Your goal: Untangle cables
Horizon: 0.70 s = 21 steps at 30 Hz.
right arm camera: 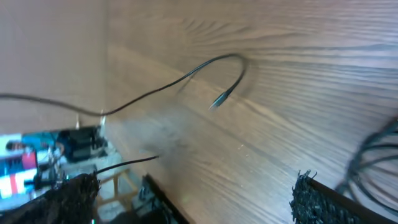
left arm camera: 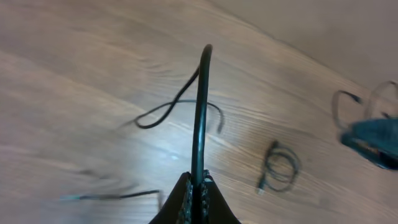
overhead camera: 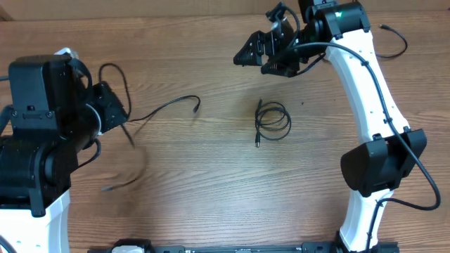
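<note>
Between the fingertips of the left gripper [left arm camera: 198, 198], pinched fully together, a thin black cord [left arm camera: 200, 112] is clamped. It rises stiffly out of the jaws and curls over at its top. That's a firm hold, well to the left of the small coil [overhead camera: 273, 121].

Out from the grip now: a wavy strand [overhead camera: 165, 107] runs across the wooden table [overhead camera: 211, 183] toward the coil and stops short of it. Its small plug [overhead camera: 196, 105] is hooked downward, with bare wood between plug and coil. Whether this strand is the same cord as the one in the jaws, I can't tell.

Farther from the coil, down at the lower left, an end of the held cord hangs in the air.

And the coil itself: a few loops of thin black cord wound together and lying flat. One short tail sticks out at the top and another, with a plug, at the bottom. Nothing touches it.

Over to the right gripper [overhead camera: 256, 62]: it hangs raised off the wood beyond the coil, toward the far edge of the table. Its jaws are spread wide, fingers [right arm camera: 314, 199] far apart, holding nothing. Through its wrist camera the hooked plug shows on the wood ahead, and the coil's edge peeks in at the right.
</note>
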Motion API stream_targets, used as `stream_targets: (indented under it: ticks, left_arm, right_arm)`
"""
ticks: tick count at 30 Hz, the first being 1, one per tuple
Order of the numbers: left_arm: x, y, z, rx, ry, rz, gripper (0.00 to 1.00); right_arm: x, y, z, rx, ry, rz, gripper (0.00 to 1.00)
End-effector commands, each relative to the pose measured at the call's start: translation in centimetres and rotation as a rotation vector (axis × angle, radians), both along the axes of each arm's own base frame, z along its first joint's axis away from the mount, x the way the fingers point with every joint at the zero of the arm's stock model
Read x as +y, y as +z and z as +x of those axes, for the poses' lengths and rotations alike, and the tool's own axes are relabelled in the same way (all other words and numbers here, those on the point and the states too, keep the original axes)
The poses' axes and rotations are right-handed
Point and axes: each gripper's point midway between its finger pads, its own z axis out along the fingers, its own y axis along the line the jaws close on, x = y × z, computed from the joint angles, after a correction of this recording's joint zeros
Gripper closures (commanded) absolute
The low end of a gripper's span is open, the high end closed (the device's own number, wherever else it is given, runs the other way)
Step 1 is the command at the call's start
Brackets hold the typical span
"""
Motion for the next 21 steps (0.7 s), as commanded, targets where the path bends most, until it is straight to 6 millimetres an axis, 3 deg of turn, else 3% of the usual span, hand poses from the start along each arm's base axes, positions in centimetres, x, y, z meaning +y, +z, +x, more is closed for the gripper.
stream_targets:
  ticks: [1,8,12,16,21]
  left_arm:
    - [-2.4,0.7,0.6,-0.026,-0.142,-0.064,0.96]
    - [-2.8,-0.6,3.5,0.006,-0.138,-0.089,0.96]
    - [-2.9,-1.9,5.1,0.044,-0.114,-0.11,0.96]
    - [-3.0,-3.2,6.5,0.094,-0.038,-0.174,0.96]
    - [-3.5,-4.7,7.9,0.143,-0.01,-0.233,0.96]
  right_arm:
    - [3.9,1.8,-2.8,-0.061,0.177,0.109,0.0]
    - [7.5,3.9,-5.3,-0.093,0.313,0.251,0.0]
    - [7.9,4.3,-5.6,-0.098,0.33,0.273,0.0]
    - [8.4,5.4,-7.1,-0.147,0.427,0.362,0.08]
    - [9.5,5.5,-8.0,-0.169,0.47,0.368,0.13]
